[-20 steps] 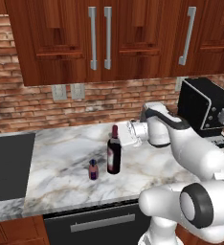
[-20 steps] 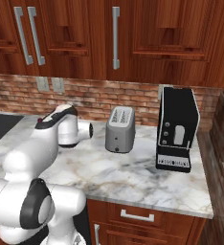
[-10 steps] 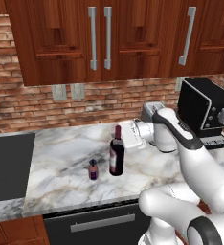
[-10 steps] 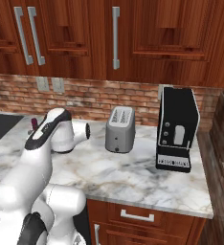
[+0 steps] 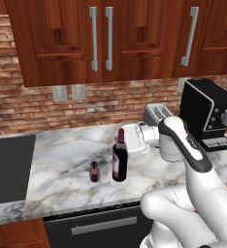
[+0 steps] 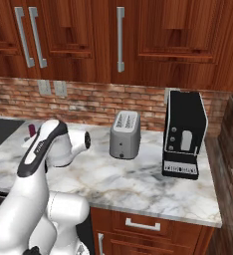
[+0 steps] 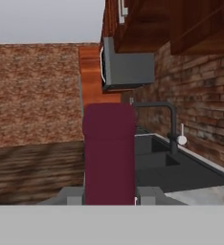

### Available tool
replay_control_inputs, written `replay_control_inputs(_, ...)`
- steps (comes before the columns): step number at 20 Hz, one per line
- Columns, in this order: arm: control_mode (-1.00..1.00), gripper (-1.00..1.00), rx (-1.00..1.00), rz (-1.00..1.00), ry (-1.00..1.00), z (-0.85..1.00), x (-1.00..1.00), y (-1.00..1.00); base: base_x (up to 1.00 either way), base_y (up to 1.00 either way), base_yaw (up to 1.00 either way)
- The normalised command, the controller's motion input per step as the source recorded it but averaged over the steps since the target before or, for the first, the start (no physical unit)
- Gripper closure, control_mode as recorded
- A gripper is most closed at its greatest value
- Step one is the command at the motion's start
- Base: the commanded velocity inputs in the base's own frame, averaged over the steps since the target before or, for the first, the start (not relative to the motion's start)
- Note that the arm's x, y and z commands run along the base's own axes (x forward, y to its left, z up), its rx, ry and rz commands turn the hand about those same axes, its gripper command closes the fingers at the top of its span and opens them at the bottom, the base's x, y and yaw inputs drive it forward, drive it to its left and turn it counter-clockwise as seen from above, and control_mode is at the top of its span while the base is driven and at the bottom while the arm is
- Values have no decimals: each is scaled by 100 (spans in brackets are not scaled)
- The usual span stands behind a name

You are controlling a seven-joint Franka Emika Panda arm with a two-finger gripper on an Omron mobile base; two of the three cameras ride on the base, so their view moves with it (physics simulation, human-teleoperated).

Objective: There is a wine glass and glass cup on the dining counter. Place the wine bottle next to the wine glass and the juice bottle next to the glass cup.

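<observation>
Wall-side marbled counter (image 5: pixel 62 160), beneath dark wood cabinets (image 5: pixel 101 38) and a brick backsplash; not the dining counter named in the task, and neither glass was to be seen here. Wine bottle (image 5: pixel 119 160): tall, near-black, dark red neck and cap, standing upright on the counter toward its front edge. Juice bottle (image 5: pixel 94 172): small, pinkish-purple, upright, just beside the wine bottle on the side away from the arm, apart from it. Gripper (image 5: pixel 126 140): held level at the wine bottle's neck; in the hand view the dark red neck (image 7: pixel 109 153) stood between the two finger tips (image 7: pixel 147 195) and close against them, so the jaws were drawn in narrowly around it, judged to be a grip on the neck, though actual contact could not be confirmed. Bottle base appeared to rest on the counter, not yet lifted. Other items: silver toaster (image 6: pixel 125 134) and black coffee machine (image 6: pixel 184 134) further along the counter; black sink drainboard at the far end; sink and dark faucet (image 7: pixel 169 127) in the hand view. Step in hand, as judged: pick-up of the wine bottle, first of two deliveries. Next move would call for a straight vertical lift keeping the bottle upright and clear of the juice bottle, then carriage to the dining counter for setting down beside the wine glass.
</observation>
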Motion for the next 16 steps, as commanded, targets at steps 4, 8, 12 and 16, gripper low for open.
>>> replay_control_inputs(4, -100, 100, 0, 0, 0, 0, 0, 0, 0, 0, 0)
replay_control_inputs(8, -100, 100, 0, 0, 0, 0, 0, 0, 0, 0, 0)
replay_control_inputs(12, -100, 100, 0, 0, 0, 0, 0, 0, 0, 0, 0)
replay_control_inputs(16, 100, 100, 0, 0, 0, 0, 0, 0, -1, 0, 0)
